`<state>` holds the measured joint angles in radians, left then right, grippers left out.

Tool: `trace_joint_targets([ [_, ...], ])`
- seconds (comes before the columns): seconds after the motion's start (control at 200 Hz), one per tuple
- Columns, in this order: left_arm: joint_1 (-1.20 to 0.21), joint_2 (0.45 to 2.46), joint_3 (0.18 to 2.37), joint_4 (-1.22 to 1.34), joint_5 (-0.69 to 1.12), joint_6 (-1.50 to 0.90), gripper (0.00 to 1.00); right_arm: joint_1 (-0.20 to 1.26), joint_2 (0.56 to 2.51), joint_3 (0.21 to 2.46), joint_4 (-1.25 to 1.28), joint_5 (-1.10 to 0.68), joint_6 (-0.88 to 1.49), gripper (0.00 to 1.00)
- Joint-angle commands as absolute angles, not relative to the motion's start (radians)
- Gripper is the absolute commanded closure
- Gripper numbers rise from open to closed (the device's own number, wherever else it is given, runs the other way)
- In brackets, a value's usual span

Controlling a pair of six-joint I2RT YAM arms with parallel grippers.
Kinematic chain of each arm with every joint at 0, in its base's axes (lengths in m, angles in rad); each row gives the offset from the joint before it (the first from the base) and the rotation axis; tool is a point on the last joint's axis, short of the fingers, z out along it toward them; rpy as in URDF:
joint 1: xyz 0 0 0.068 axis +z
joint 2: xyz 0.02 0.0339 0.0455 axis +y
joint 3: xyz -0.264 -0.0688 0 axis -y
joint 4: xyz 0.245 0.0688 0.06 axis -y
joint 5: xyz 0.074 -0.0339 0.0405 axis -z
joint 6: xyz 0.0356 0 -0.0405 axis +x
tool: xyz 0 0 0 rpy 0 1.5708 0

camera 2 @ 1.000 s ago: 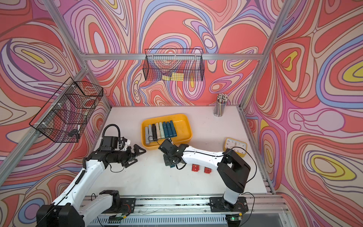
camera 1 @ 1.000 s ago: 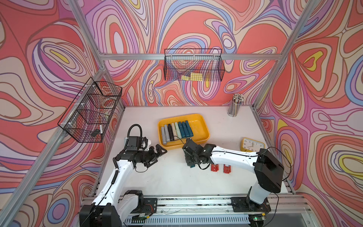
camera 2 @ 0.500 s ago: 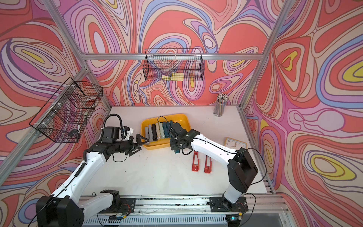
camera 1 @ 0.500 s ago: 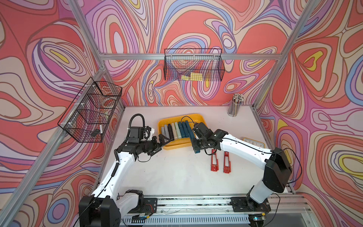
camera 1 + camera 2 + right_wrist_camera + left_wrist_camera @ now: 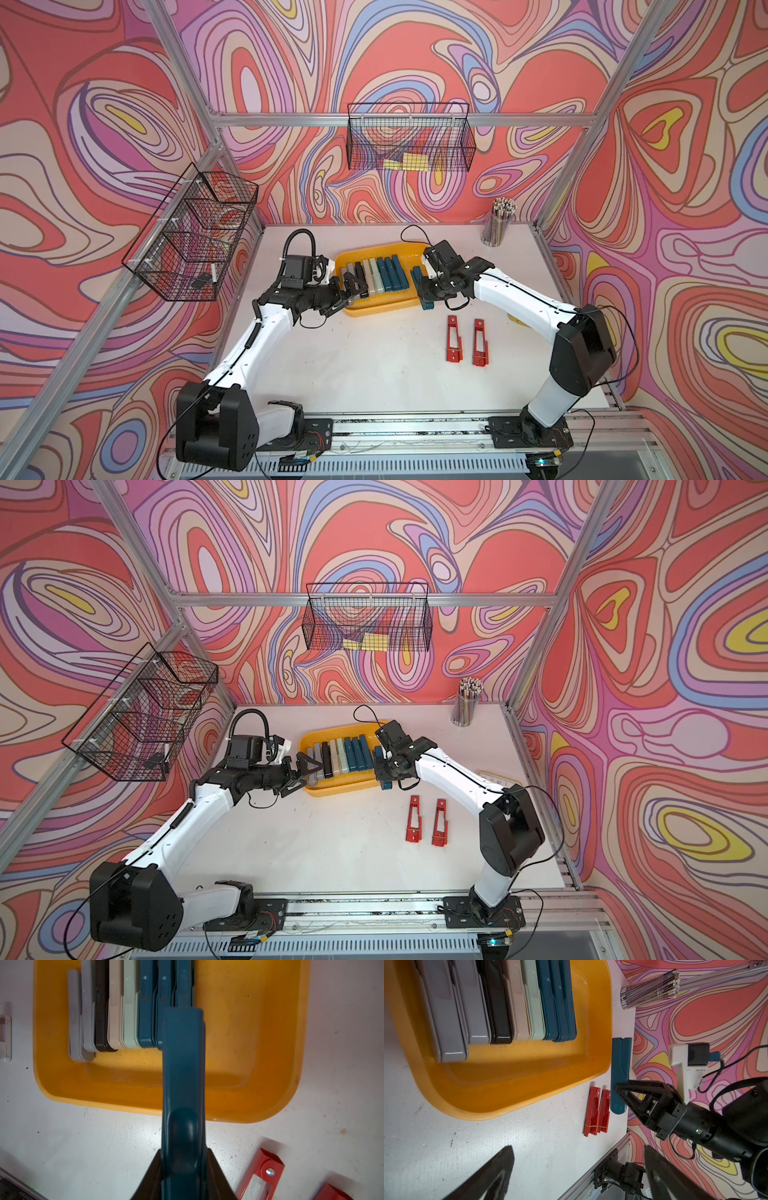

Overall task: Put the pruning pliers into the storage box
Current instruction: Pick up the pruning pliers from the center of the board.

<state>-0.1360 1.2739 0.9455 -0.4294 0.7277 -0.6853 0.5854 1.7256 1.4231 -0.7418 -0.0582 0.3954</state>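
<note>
Tabletop point(image 5: 374, 374): one.
Storage box point(image 5: 382, 310), far centre: one, with eight pruning pliers point(image 5: 376, 276) in a row.
Right claw point(image 5: 424, 293): clamped on a ninth, teal pliers point(image 5: 182, 1068), long axis near-far, over the box's near-right rim beside the row.
Left claw point(image 5: 349, 293): wide, empty, at the box's left.
Red pliers point(image 5: 454, 338): two, on tabletop, right arm nearer.

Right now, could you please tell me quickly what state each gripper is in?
Left gripper: open, holding nothing.
Right gripper: shut on a teal pruning plier.
</note>
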Motion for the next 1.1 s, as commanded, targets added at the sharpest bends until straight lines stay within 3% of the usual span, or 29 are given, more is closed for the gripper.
trace_joint_targets([
  [0.0, -0.138, 1.299, 0.984, -0.373, 0.715, -0.686, 0.01, 0.554, 1.765, 1.477, -0.747, -0.091, 0.346, 1.0],
  [1.092, -0.136, 1.517, 1.138, -0.349, 0.683, -0.636, 0.01, 0.447, 2.107, 1.845, -0.79, -0.133, 0.238, 1.0],
])
